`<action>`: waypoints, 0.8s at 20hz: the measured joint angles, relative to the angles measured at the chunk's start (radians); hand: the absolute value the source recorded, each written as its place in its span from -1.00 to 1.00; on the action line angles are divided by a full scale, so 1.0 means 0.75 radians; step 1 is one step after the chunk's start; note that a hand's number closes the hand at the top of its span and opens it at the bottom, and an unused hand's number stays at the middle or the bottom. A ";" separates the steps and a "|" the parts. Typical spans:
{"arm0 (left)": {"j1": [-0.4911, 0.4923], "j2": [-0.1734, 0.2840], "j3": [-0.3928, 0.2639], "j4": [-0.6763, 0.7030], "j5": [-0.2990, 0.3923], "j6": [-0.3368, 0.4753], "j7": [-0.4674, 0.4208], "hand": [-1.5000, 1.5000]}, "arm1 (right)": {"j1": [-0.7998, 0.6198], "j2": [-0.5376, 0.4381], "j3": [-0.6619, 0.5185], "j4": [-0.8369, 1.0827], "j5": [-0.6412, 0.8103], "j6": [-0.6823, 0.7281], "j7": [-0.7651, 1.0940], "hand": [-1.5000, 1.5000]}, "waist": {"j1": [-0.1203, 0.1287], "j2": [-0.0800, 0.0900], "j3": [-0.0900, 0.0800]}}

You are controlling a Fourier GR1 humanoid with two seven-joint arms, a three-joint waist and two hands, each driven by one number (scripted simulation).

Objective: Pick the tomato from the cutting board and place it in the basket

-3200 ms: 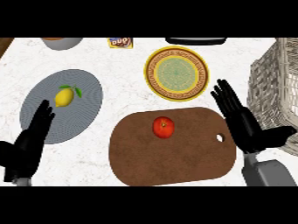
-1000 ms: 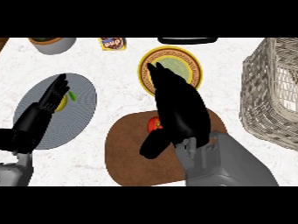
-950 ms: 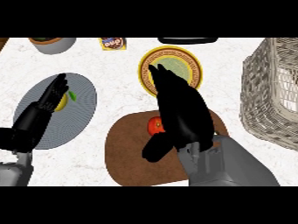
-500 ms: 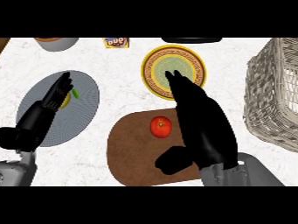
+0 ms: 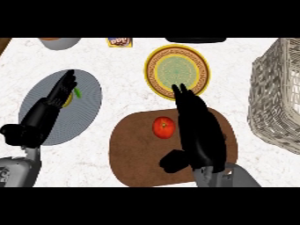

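On the cutting board (image 5: pixel 145 162), the right robot hand (image 5: pixel 198 127) is hovering just beside the tomato (image 5: pixel 164 127).

The tomato is sitting near the board's middle, ungrasped, while this robot hand is holding its fingers straight and released, thumb (image 5: pixel 173 161) spread. A good grasp likely means shifting left and curling round the fruit before heading to the wicker basket (image 5: pixel 288 96) on the desk (image 5: pixel 126 70). The left robot hand (image 5: pixel 45 116) is resting open over the grey plate (image 5: pixel 90 94).
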 measured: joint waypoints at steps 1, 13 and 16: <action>0.007 -0.010 -0.006 -0.020 -0.010 0.006 0.012 0.00 | 0.019 0.009 0.001 0.012 0.028 -0.009 -0.011 -1.00 | 0.001 0.000 0.000; 0.002 -0.044 0.074 0.005 -0.036 -0.072 0.006 0.00 | 0.110 0.103 -0.030 0.178 0.185 -0.123 -0.162 -1.00 | 0.006 0.001 0.000; -0.014 -0.043 0.101 0.016 -0.041 -0.094 0.014 0.00 | 0.165 0.107 -0.014 0.152 0.198 -0.150 -0.204 -1.00 | 0.005 0.001 0.000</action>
